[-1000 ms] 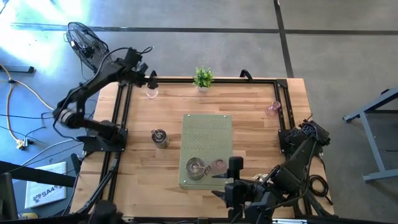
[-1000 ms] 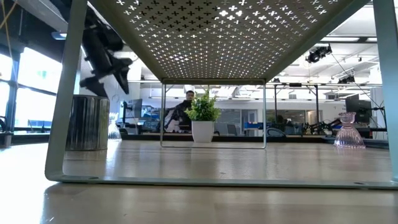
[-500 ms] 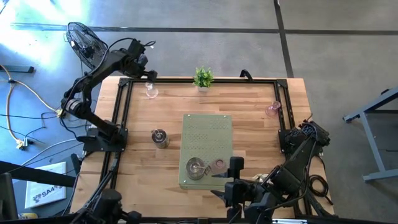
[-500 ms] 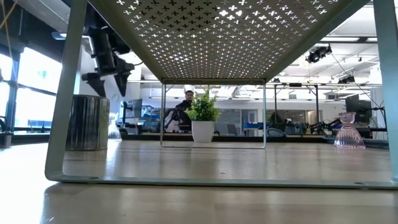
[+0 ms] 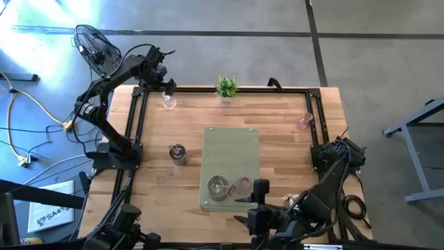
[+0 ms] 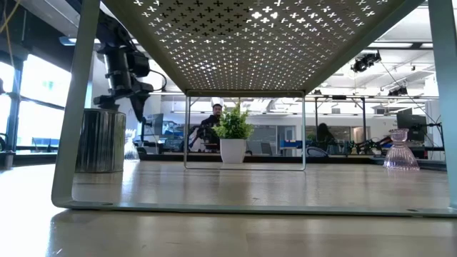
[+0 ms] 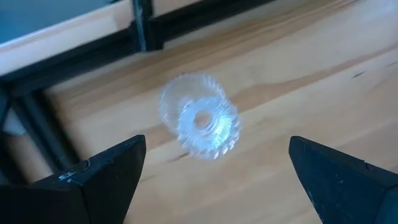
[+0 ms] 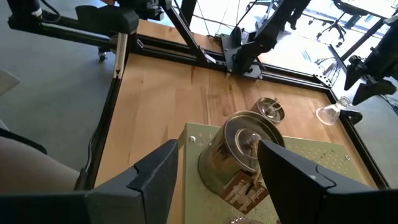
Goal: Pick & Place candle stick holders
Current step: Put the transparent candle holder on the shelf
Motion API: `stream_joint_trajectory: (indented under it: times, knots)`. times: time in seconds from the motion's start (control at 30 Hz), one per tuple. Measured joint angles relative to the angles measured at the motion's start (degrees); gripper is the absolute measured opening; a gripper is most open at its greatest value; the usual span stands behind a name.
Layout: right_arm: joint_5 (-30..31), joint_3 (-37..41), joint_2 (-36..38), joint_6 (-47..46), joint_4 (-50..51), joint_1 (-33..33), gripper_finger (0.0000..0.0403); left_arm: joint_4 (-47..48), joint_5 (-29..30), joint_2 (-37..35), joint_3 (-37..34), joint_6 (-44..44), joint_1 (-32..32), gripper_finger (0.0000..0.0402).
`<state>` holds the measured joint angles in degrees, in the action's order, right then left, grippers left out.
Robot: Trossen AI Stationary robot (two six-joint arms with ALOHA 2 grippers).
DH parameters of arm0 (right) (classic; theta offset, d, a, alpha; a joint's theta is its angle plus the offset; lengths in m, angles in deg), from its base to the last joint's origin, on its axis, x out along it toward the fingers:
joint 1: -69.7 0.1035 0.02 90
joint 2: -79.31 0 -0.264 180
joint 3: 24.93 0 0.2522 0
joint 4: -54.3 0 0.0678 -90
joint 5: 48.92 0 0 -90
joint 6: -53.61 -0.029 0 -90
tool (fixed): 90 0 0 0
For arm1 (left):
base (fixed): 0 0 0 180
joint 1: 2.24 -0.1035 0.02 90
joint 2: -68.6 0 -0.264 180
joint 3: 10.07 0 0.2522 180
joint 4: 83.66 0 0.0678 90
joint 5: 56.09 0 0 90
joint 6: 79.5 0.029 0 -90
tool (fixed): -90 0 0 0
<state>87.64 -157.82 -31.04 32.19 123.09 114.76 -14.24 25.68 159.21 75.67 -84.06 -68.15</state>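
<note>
A clear glass candle stick holder point(image 7: 199, 121) stands on the table near the far left corner point(image 5: 168, 103). My left gripper point(image 7: 217, 186) hangs open above it, pointing steeply down, one finger to each side and clear of it. A silver holder point(image 5: 178, 154) stands on the table left of the green perforated stand point(image 5: 231, 149). On the stand's near end stand another silver holder point(image 8: 239, 149) and a pink glass one point(image 5: 243, 185). A second pink holder point(image 5: 304, 122) is at the right edge. My right gripper point(image 8: 224, 180) hovers open above the stand's near end.
A small potted plant point(image 5: 226, 87) stands at the far edge's middle. A black frame point(image 5: 139, 118) runs along the table's left, far and right sides. The wood between the stand and the frame is mostly bare. A fan point(image 5: 96, 47) stands on the floor beyond the far left corner.
My left gripper has tipped from a slant to pointing steeply down while shifting a little over the clear glass holder at the far left corner. It has stayed open. No holder has moved.
</note>
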Motion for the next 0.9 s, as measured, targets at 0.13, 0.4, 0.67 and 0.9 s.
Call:
stream_joint_trajectory:
  times: [0.13, 0.4, 0.67, 0.9]
  knots:
    - [0.0, 0.0, 0.0, 0.7, 0.0, 0.0, 0.0216, -1.3, -0.4, 0.3, 0.0, 0.0, -0.1, 0.0390]
    - [0.4, 0.0, 0.0, 0.6, 0.0, 0.0, 0.0216, -1.0, 0.2, 1.0, -0.6, 1.6, 0.5, 0.0390]
    - [0.4, 0.0, 0.0, -1.6, 0.0, 0.0, 0.0216, -2.0, 0.1, 1.2, -1.7, 1.5, 0.7, 0.0390]
    - [0.4, 0.0, 0.0, -1.5, 0.0, 0.0, 0.0216, -1.6, 1.1, 1.2, -1.7, 4.9, 0.7, 0.0390]
